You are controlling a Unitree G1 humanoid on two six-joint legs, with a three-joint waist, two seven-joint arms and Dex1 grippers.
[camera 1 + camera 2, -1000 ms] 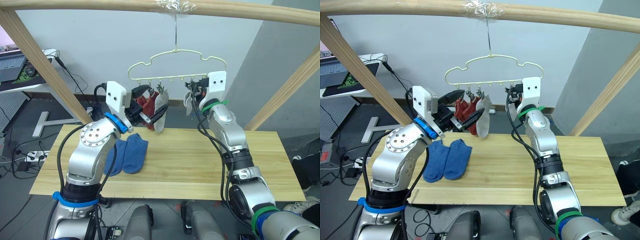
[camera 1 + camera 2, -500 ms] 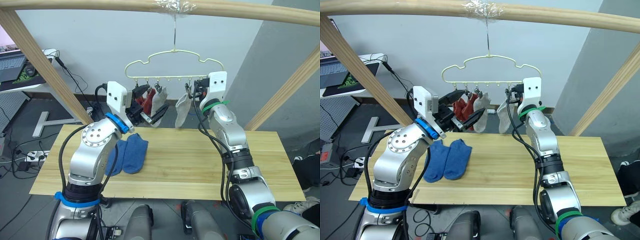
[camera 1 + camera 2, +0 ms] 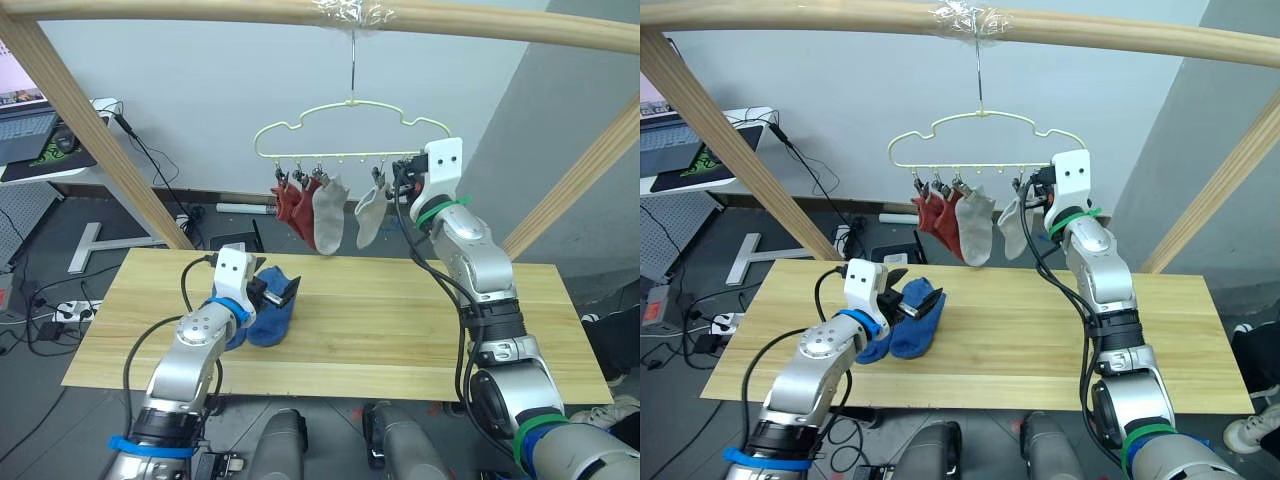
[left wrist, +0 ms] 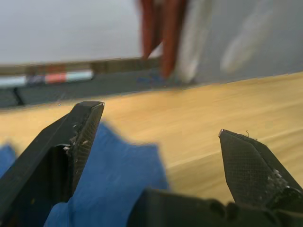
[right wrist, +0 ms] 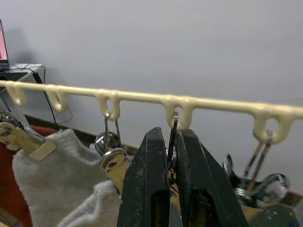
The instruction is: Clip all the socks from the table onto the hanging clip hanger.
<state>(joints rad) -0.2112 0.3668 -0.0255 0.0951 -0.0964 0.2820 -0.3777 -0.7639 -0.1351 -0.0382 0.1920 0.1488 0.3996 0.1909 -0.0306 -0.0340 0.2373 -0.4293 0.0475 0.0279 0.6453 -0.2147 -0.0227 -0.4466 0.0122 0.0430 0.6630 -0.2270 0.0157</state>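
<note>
The right gripper [image 5: 171, 189] is up at the clip hanger [image 3: 350, 125], its two black fingers [image 5: 144, 189] pinched nearly together around the thin wire stem of one metal clip [image 5: 172, 142], which hangs from a loop of the pale-yellow bar. That clip sits toward the right end of the row. Just beside it another clip [image 5: 113, 158] bites the top of a light grey sock [image 3: 371, 215], and further along hang a second light grey sock [image 3: 328, 215] and two rust red socks [image 3: 295, 200], bunched close together. So four socks are on the hanger, which dangles by its hook from a thick wooden pole [image 3: 200, 10] overhead.

Down at the table [image 3: 400, 320], the left gripper [image 3: 277, 291] has its fingers [image 4: 80, 137] spread wide apart with nothing between them. It hovers low, right over the two blue socks [image 3: 270, 310], which lie side by side on the light wood near the table's left part, toes pointing toward the front edge. From the wrist view one finger stands over blue fabric and the other over bare wood; I cannot tell whether either actually touches.

Behind the table on the left there is a desk with a laptop [image 3: 25, 130] on it and cables trailing to the floor.
</note>
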